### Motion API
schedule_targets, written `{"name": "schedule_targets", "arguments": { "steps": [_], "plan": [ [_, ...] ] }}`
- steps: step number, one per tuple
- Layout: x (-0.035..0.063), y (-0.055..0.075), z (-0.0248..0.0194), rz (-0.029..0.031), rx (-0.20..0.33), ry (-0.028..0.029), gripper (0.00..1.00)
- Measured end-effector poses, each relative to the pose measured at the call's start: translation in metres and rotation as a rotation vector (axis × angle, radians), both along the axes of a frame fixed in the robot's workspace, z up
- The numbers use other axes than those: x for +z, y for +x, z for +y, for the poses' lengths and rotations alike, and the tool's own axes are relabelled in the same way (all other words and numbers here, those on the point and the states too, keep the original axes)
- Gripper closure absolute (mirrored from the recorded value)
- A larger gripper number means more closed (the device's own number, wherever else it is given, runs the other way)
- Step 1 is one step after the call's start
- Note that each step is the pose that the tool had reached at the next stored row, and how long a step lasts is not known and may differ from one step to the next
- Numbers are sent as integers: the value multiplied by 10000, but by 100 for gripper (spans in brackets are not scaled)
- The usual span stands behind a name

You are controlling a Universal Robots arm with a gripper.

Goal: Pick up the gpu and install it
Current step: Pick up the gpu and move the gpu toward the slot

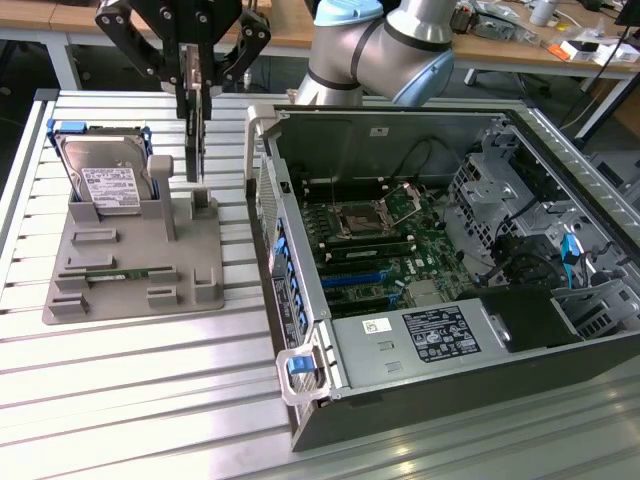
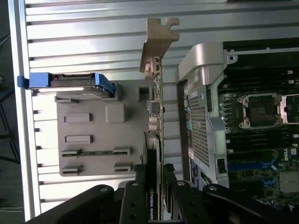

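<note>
Claw, black, linkage-fingered (image 1: 192,85): clenched on gpu (image 1: 196,140), a slim black rectangular card with silver metal bracket (image 2: 159,39). I hold it upright by its upper edge, lower edge free, over the grey plastic fixture (image 1: 130,290), beside the open black computer case (image 1: 450,400).

The gpu (image 1: 194,125) is a slim black card with small connectors along its thin edge and a silver metal bracket (image 2: 159,42) at one end. It hangs upright, edge-on, with its upper edge clamped in the pincer (image 2: 154,175). The bracket end points away from the exterior camera, high over the grey holder (image 1: 110,290), on its side at the exterior view's right. Card and holder do not touch.
</note>
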State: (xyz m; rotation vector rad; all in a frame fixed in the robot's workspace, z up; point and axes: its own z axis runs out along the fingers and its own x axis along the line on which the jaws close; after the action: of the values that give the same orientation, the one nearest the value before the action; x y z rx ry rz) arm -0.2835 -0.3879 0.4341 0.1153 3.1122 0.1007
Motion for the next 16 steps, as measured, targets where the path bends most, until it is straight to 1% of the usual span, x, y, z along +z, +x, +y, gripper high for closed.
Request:
{"name": "schedule_targets", "arguments": {
  "steps": [2,4,5,6,10,12,14,15,16],
  "plan": [
    [43,0,0,0,0,5,74],
    [111,0,0,1,0,14,74],
    [175,0,0,0,0,22,74],
    [214,0,0,1,0,28,74],
    [287,0,0,0,0,42,74],
    [287,9,-1,3,2,42,74],
    [287,17,-48,5,0,53,74],
    [287,20,-64,6,0,57,74],
    [286,38,-95,14,0,66,74]
  ]
}}
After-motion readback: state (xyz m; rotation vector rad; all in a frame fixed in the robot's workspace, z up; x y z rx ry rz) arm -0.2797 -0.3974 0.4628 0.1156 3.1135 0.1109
